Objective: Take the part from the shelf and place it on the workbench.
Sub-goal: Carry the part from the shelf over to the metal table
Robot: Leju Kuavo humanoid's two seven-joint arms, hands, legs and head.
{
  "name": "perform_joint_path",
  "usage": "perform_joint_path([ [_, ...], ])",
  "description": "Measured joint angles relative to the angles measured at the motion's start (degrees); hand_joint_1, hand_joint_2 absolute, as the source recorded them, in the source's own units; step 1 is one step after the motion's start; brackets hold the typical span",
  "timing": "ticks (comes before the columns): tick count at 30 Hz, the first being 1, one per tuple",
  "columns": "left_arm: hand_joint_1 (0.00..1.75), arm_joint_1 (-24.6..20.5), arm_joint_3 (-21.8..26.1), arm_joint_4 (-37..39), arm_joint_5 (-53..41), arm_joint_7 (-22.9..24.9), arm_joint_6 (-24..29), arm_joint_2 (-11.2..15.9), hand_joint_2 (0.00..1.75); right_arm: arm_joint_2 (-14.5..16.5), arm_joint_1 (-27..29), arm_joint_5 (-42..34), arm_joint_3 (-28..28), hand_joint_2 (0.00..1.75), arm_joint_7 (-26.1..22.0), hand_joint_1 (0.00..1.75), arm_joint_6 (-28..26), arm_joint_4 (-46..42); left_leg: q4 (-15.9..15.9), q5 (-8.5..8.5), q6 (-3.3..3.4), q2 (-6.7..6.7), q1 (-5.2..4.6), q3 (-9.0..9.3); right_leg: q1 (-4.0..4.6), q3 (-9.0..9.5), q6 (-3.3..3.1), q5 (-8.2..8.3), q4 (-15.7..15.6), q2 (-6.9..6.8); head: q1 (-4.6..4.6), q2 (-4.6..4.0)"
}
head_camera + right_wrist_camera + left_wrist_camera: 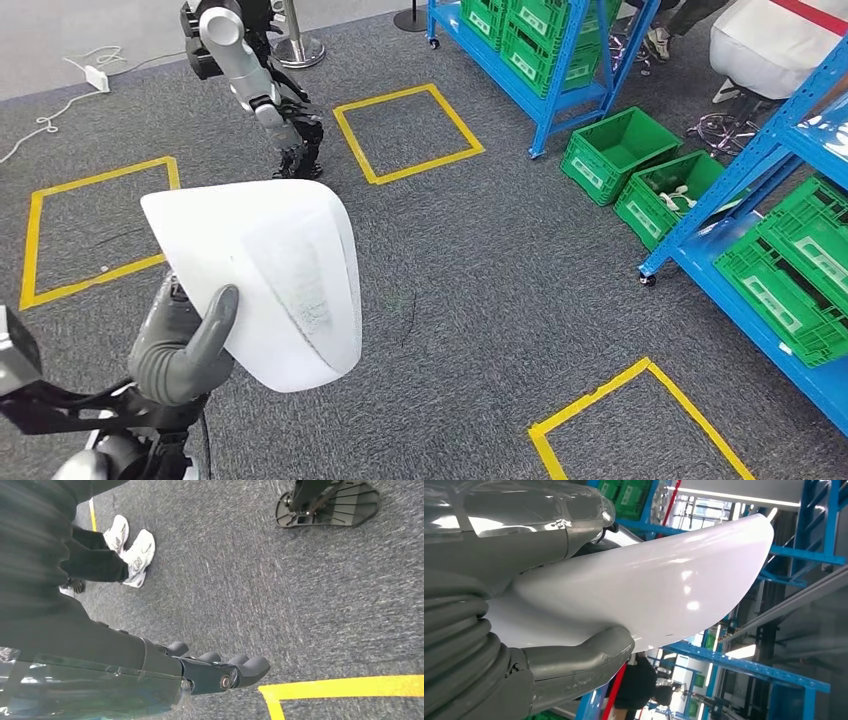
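Observation:
The part (270, 280) is a large, white, curved shell with a rounded lower end. My left hand (180, 345) grips it at its lower left edge, with the thumb lying over the face, and holds it above the grey carpet. In the left wrist view the glossy part (649, 590) sits between the grey thumb (574, 660) and the fingers above it. My right hand (298, 140) hangs at the end of its dark arm beside a yellow taped square. It holds nothing, and its dark fingers (235, 670) are loosely extended over the carpet.
A blue shelf (545, 95) with green crates stands at the back. A second blue shelf (790, 150) is on the right. Two green crates (618, 150) (665, 195) sit on the floor between them. Yellow taped squares (405, 135) mark the carpet. A person's white shoes (130, 550) are near my right hand.

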Motion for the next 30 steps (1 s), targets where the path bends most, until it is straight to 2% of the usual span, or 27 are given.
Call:
perform_joint_path([
  [1,1.75,0.14,0.05,0.1,0.05,-0.21,-0.05,-0.01,1.75,-0.01,-0.04,0.02,0.0,1.75,0.19,0.0,-0.04,0.01,-2.83,0.86,0.3,0.62,-0.06,1.53,0.08,-0.08,0.36,-0.27,0.36,-0.13,-0.04,0.0],
  [2,1.75,0.37,0.14,0.19,0.09,-0.44,-0.1,-0.01,1.75,-0.03,-0.07,0.02,0.0,1.75,0.45,0.0,-0.09,0.01,-4.23,0.99,0.72,1.02,-0.16,2.22,0.18,-0.16,0.66,-0.46,0.62,-0.24,-0.03,0.0],
  [4,1.75,0.96,0.35,0.3,0.13,-0.88,-0.16,-0.01,1.75,-0.07,-0.08,0.03,0.0,1.75,0.87,0.0,-0.08,0.03,-4.54,0.9,1.74,0.64,-0.35,2.12,0.2,-0.23,1.12,-0.58,0.73,-0.52,0.13,0.0],
  [6,1.75,1.24,0.49,0.34,0.14,-1.23,-0.22,-0.01,1.75,-0.08,-0.02,0.03,-0.01,1.75,1.01,0.0,-0.05,0.04,-4.69,1.12,2.37,0.02,-0.32,2.03,-0.01,-0.52,1.61,-1.44,1.51,-0.37,0.23,0.0],
  [8,1.75,1.35,0.72,0.38,0.17,-1.5,-0.34,-0.03,1.75,-0.03,0.04,0.03,-0.01,1.75,0.69,0.0,-0.08,0.08,-4.8,1.33,2.85,-0.56,-0.22,1.95,-0.1,-2.38,2.05,-4.6,6.11,0.39,0.39,0.0],
  [10,1.75,1.56,0.99,0.51,0.25,-1.67,-0.56,-0.05,1.75,0.06,0.16,0.03,0.0,1.75,0.02,0.0,-0.18,0.1,-4.79,1.41,3.1,-1.27,-0.36,1.83,-0.09,-5.65,2.15,-8.32,13.8,0.92,0.52,0.0],
  [11,1.75,1.68,1.08,0.63,0.28,-1.73,-0.68,-0.07,1.75,0.08,0.23,0.03,-0.01,1.75,-0.29,0.0,-0.24,0.11,-4.78,1.44,3.15,-1.7,-0.48,1.82,-0.07,-6.85,2.04,-9.09,16.54,1.03,0.54,0.0],
  [12,1.75,1.79,1.16,0.76,0.3,-1.77,-0.78,-0.1,1.75,0.09,0.26,0.03,-0.01,1.75,-0.54,0.0,-0.29,0.11,-4.78,1.46,3.19,-2.19,-0.59,1.84,-0.05,-7.17,1.8,-8.68,17.26,1.14,0.55,0.0],
  [13,1.75,1.85,1.23,0.86,0.31,-1.8,-0.84,-0.13,1.75,0.09,0.26,0.03,-0.02,1.75,-0.7,0.0,-0.32,0.11,-4.78,1.46,3.21,-2.71,-0.69,1.91,0.01,-6.51,1.45,-7.17,15.77,1.31,0.56,0.0],
  [15,1.75,1.87,1.3,0.93,0.31,-1.86,-0.9,-0.2,1.75,0.12,0.22,0.03,-0.02,1.75,-0.91,0.0,-0.35,0.11,-4.8,1.48,3.21,-3.68,-0.77,2.07,0.25,-3.14,0.56,-2.88,8.3,2.31,0.58,0.0],
  [16,1.75,1.87,1.32,0.93,0.31,-1.88,-0.91,-0.22,1.75,0.13,0.19,0.03,-0.02,1.75,-0.95,0.0,-0.36,0.11,-4.76,1.54,3.12,-4.15,-0.8,2.07,0.36,-1.63,0.17,-1.4,4.85,2.97,0.57,0.0],
  [17,1.75,1.89,1.33,0.93,0.31,-1.91,-0.92,-0.23,1.75,0.13,0.14,0.03,-0.01,1.75,-0.96,0.0,-0.36,0.11,-4.73,1.66,2.93,-4.58,-0.76,1.93,0.49,-0.61,-0.1,-0.69,2.47,3.45,0.62,0.0],
  [18,1.75,1.93,1.34,0.94,0.31,-1.92,-0.93,-0.24,1.75,0.12,0.08,0.03,-0.01,1.75,-0.96,0.0,-0.36,0.11,-4.73,1.84,2.65,-5.0,-0.69,1.69,0.56,-0.23,-0.24,-0.69,1.43,3.69,0.67,0.0],
  [20,1.75,2.04,1.39,0.92,0.31,-1.96,-0.96,-0.23,1.75,0.11,-0.04,0.03,-0.02,1.75,-0.91,0.0,-0.34,0.1,-4.79,2.15,1.98,-5.46,-0.61,1.25,0.48,-0.06,-0.36,-0.51,0.57,3.15,0.77,0.0],
  [21,1.75,2.09,1.43,0.91,0.31,-1.97,-0.99,-0.23,1.75,0.11,-0.08,0.03,-0.02,1.75,-0.86,0.0,-0.33,0.09,-4.54,1.88,1.74,-4.81,-0.67,1.03,0.36,0.07,-0.44,-0.19,0.07,2.79,0.74,0.0],
  [22,1.75,2.11,1.5,0.9,0.31,-1.98,-1.03,-0.23,1.75,0.12,-0.09,0.03,-0.02,1.75,-0.81,0.0,-0.3,0.09,-3.47,0.96,1.52,-3.84,-0.71,0.5,0.25,0.22,-0.6,0.17,-0.44,2.42,0.65,0.0],
  [24,1.75,2.19,1.66,0.92,0.31,-1.98,-1.09,-0.23,1.75,0.13,-0.03,0.03,-0.02,1.75,-0.73,0.0,-0.23,0.09,1.91,-2.46,1.05,-1.9,-0.65,-1.99,0.21,0.3,-0.84,0.58,-0.96,1.67,0.45,0.0],
  [25,1.75,2.25,1.73,0.93,0.31,-1.98,-1.1,-0.23,1.75,0.13,0.05,0.03,-0.02,1.75,-0.72,0.0,-0.2,0.09,5.61,-4.24,0.76,-1.66,-0.52,-3.69,0.23,0.21,-0.92,0.62,-0.94,1.29,0.37,0.0],
  [26,1.75,2.33,1.75,0.94,0.31,-1.98,-1.1,-0.22,1.75,0.13,0.13,0.03,-0.02,1.75,-0.72,0.0,-0.19,0.09,8.55,-5.26,0.5,-1.64,-0.4,-5.0,0.24,0.13,-0.91,0.62,-0.88,0.9,0.34,0.0],
  [27,1.75,2.42,1.76,0.95,0.31,-1.97,-1.11,-0.22,1.75,0.15,0.17,0.03,-0.01,1.75,-0.72,0.0,-0.19,0.09,9.88,-5.28,0.29,-1.63,-0.27,-5.52,0.23,0.08,-0.89,0.59,-0.81,0.53,0.33,0.0],
  [28,1.75,2.48,1.78,0.95,0.31,-1.97,-1.12,-0.22,1.75,0.18,0.17,0.03,-0.01,1.75,-0.72,0.0,-0.19,0.09,9.05,-4.25,0.12,-1.53,-0.17,-4.92,0.19,0.06,-0.8,0.53,-0.7,0.19,0.32,0.0],
  [29,1.75,2.52,1.8,0.95,0.31,-1.96,-1.14,-0.23,1.75,0.21,0.13,0.03,0.0,1.75,-0.72,0.0,-0.18,0.09,6.12,-2.43,0.02,-1.22,-0.09,-3.19,0.12,0.07,-0.62,0.42,-0.53,-0.06,0.31,0.0],
  [30,1.75,2.54,1.84,0.94,0.31,-1.96,-1.16,-0.23,1.75,0.23,0.1,0.03,0.0,1.75,-0.72,0.0,-0.18,0.09,2.22,-0.81,-0.04,-0.36,-0.07,-1.02,0.08,0.07,-0.33,0.22,-0.27,-0.28,0.27,0.0],
])
